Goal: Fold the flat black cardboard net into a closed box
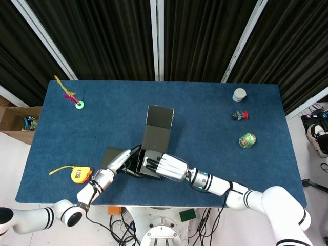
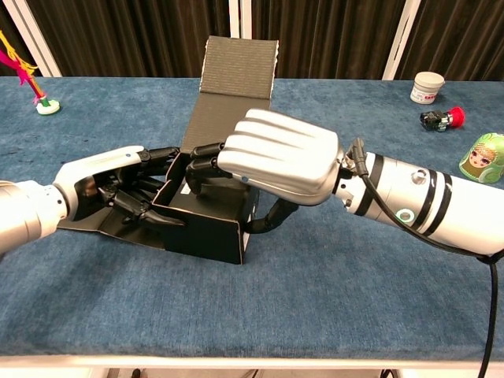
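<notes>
The black cardboard box (image 1: pixel 155 134) (image 2: pixel 201 231) stands half folded at the table's front centre, its lid flap (image 2: pixel 237 69) rising toward the back. One side flap (image 1: pixel 109 154) lies flat on the cloth to the left. My left hand (image 1: pixel 119 161) (image 2: pixel 110 185) rests on that flap, its dark fingers spread against the box's left wall. My right hand (image 1: pixel 171 166) (image 2: pixel 283 157) covers the box from the right. Its fingers curl over the wall into the box and its thumb sits outside the right wall, gripping it. The box's inside is mostly hidden.
A yellow tape measure (image 1: pixel 79 174) lies front left, near my left arm. A pink and yellow toy on a green base (image 1: pixel 72 97) stands far left. At the right are a white jar (image 1: pixel 239 95), a red and black part (image 1: pixel 239 115) and a green doll (image 1: pixel 248 140).
</notes>
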